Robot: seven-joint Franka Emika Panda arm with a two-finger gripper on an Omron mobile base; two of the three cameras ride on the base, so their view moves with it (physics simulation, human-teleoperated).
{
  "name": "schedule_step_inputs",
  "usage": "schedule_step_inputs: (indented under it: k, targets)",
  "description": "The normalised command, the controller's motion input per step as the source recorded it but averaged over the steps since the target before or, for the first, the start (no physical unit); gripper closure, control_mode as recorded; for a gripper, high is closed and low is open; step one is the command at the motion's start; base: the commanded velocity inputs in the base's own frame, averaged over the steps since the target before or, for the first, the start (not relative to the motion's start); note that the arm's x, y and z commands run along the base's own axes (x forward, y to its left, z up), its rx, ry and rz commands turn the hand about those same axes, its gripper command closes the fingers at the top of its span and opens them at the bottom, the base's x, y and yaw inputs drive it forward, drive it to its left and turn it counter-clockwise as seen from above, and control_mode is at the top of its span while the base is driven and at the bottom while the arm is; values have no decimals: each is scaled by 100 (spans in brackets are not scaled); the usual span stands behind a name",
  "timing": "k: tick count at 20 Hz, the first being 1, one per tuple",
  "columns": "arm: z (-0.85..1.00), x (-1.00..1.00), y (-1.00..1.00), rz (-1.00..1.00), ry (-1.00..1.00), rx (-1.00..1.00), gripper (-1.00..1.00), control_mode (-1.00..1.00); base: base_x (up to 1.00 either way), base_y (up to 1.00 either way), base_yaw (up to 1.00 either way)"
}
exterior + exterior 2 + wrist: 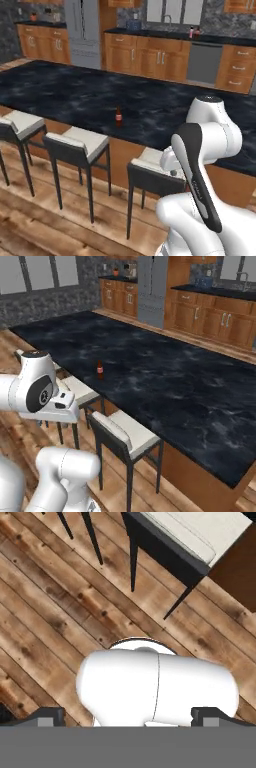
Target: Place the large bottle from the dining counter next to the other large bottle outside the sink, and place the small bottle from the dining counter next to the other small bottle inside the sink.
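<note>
One small bottle (118, 116) stands (upright) on the dining counter (60, 90).

**Stools, floor and the far kitchen wall**

Three black-framed bar stools with cream cushioned seats (80, 142) stand in a row on the brown wood-plank floor (30, 220). Along the back wall run orange-brown wooden base cabinets (145, 56), with a tall grey steel refrigerator (82, 32) to their left and a grey dishwasher front (204, 62) set among them. What looks like a small blue-grey container (133, 25) sits on the far worktop, too blurred to identify.
</note>
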Motion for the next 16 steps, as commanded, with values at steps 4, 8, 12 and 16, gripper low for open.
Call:
schedule_step_inputs:
  k: [4, 8, 12, 16]
  targets:
    - [0, 0, 0, 0, 0, 0, -100, 100, 54, 91, -57]
    - [0, 0, 0, 0, 0, 0, -100, 100, 18, 79, -49]
    - [0, 0, 0, 0, 0, 0, -100, 100, 1, 64, -44]
    - [0, 0, 0, 0, 0, 0, -100, 100, 15, 60, -46]
